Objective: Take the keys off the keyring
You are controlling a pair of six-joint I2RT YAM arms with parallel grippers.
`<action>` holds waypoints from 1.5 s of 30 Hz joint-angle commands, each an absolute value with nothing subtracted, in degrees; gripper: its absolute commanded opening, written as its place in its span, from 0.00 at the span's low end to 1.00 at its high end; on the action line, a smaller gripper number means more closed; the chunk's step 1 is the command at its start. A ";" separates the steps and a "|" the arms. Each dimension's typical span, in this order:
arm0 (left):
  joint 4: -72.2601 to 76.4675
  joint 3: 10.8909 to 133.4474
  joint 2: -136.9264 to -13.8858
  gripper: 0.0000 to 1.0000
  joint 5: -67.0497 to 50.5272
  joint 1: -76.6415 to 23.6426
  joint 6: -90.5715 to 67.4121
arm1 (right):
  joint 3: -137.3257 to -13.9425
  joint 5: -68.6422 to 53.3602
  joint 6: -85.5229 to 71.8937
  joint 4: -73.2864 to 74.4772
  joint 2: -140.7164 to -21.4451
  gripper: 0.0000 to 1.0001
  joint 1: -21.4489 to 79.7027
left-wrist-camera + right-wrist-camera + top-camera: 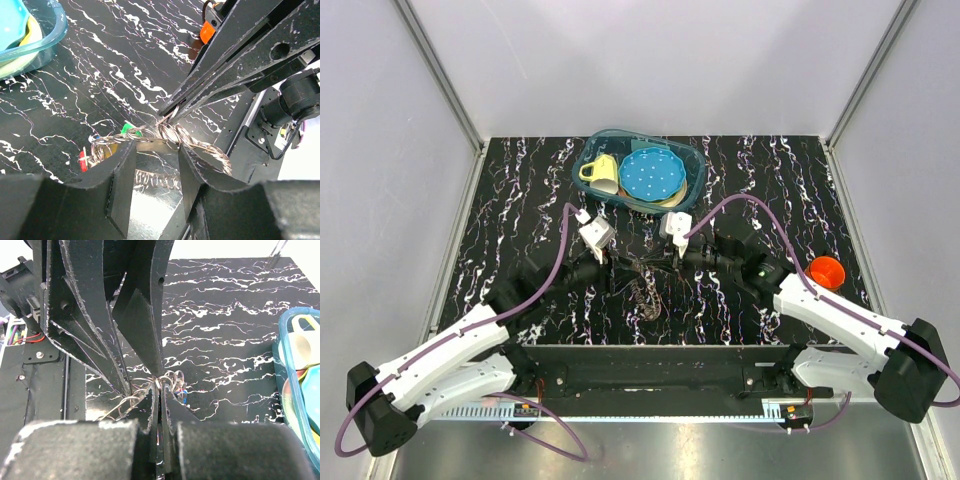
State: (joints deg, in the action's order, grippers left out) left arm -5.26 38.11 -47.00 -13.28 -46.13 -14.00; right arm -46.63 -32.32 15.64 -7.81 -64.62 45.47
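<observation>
left claw (pixel 156 150): mid worktop (pixel 520 200), fingers apart, tips look clamped on a flat metal piece of the keyring (pixel 170 132)
right claw (pixel 161 390): comes in from the right, tips pressed together on one wire loop of the keyring, just beside the left claw tips
keyring: strung between the two claws, low over the worktop; speckled fob (pixel 645 297) trails toward the near side
keys (pixel 131 129): green, red, blue and yellow heads bunched on the loops, on the far side of the claw tips, all on the ring
orange cup (pixel 827 271): right side, well apart from the claws
bin (pixel 695 160): far centre, holds cup and plate, not involved
step: ring held two-handed, first key not yet off
next: likely pry the loop open, slide one key along the coil; tiny gap, slip risk
</observation>
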 commanded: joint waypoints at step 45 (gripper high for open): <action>-7.83 39.82 -37.61 0.56 -37.51 -46.05 3.43 | -55.28 -86.22 24.96 -12.83 -70.58 0.00 39.46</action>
State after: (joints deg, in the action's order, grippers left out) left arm -14.15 38.02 -34.81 -27.59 -46.06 3.62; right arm -51.57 -80.42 23.03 -10.87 -70.32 39.90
